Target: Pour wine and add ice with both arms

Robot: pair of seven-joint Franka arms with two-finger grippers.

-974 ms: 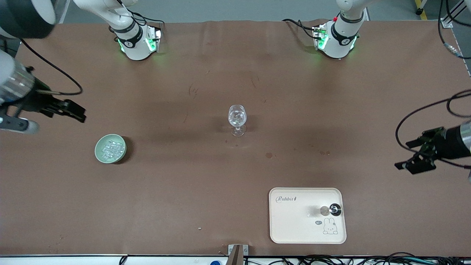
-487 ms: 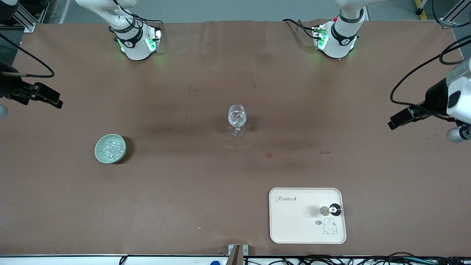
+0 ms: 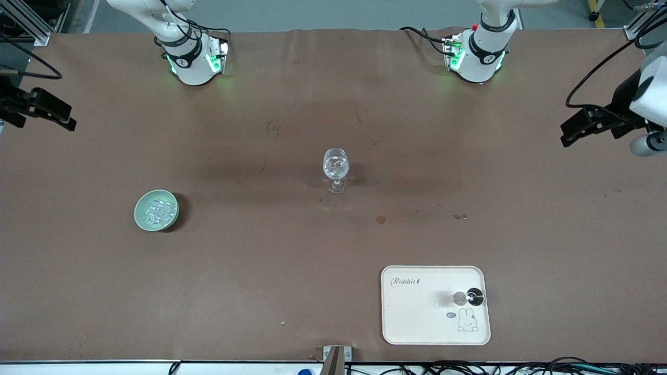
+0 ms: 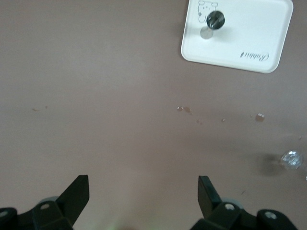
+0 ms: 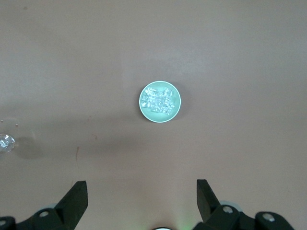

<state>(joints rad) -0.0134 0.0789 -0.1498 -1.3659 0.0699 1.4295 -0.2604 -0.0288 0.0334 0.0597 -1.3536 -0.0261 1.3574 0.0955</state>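
Observation:
A clear stemmed glass (image 3: pixel 336 167) stands upright mid-table with glinting contents. The ice (image 3: pixel 158 211) lies in a pale green bowl (image 3: pixel 139 212), nearer the front camera and toward the right arm's end. My right gripper (image 3: pixel 68 119) is open and empty, high over the table's edge at that end. Its wrist view shows the bowl (image 5: pixel 143 103), the ice (image 5: pixel 159 99), the glass (image 5: pixel 5 142) and the gripper (image 5: pixel 142 191). My left gripper (image 3: pixel 565 134) is open and empty over the left arm's end. It also shows in its wrist view (image 4: pixel 144 189), with the glass (image 4: pixel 291 159).
A cream tray (image 3: pixel 417 317) with a rabbit drawing lies near the front edge toward the left arm's end, also in the left wrist view (image 4: pixel 249 28). A dark round-topped object (image 3: pixel 474 296) stands on it. Small stains (image 3: pixel 381 220) mark the brown table cover.
Both grippers have drawn back toward the table's ends and toward the bases' side, away from the bowl and the tray. The glass, bowl and tray have not moved.

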